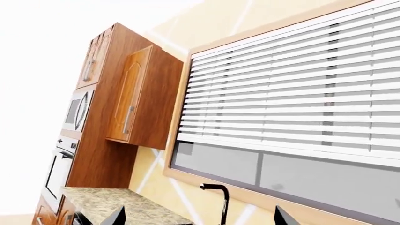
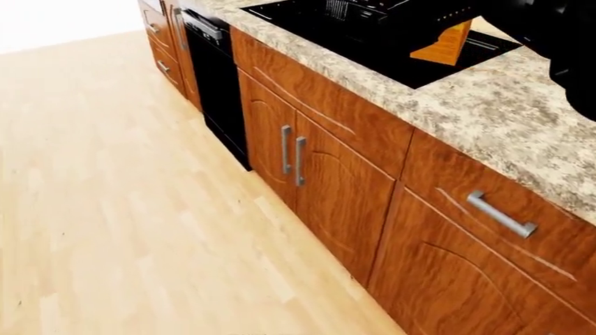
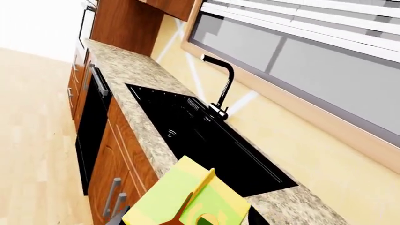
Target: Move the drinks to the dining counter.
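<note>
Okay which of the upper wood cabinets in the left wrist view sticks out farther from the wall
The taller cabinet above the microwave; the shorter one next to the window blinds is shallower.

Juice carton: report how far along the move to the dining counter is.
Nothing shows as delivered; the dining counter is in no view. In hand: the juice carton sits right at the right gripper, over the granite counter beside the black sink, apparently held. The left gripper looks open and empty. Left: carrying it over; the cup and can are unseen.
</note>
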